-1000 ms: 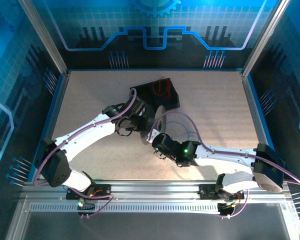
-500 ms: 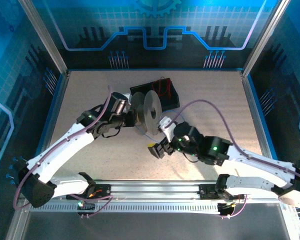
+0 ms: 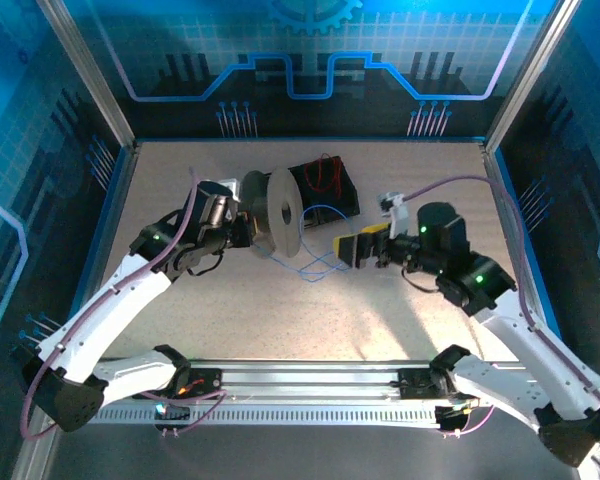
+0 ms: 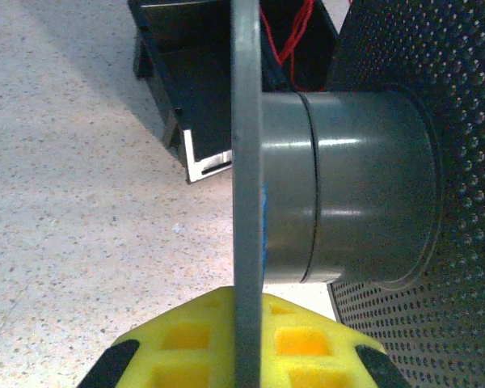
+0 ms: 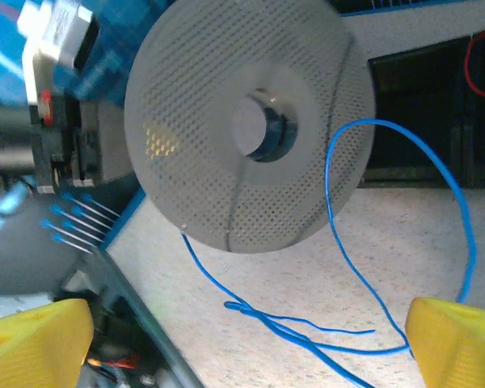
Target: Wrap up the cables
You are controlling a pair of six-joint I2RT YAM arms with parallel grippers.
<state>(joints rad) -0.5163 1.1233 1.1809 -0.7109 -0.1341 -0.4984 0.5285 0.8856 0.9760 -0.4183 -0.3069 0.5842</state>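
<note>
Looping just beyond right fingers (image 5: 457, 343) — spread apart — blue cable (image 5: 339, 202), left fingers (image 4: 303, 343) clamped on spool (image 4: 347, 186)

High rear view over table (image 3: 400, 320), both wrist views close, sharing the spool (image 3: 272, 212)

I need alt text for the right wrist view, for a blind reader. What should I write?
A grey perforated round spool flange faces the camera, and a thin blue wire loops past it down onto the speckled beige table. The right tool is open, its yellow fingers in the lower corners; a black tray holding a red wire sits behind.
</note>
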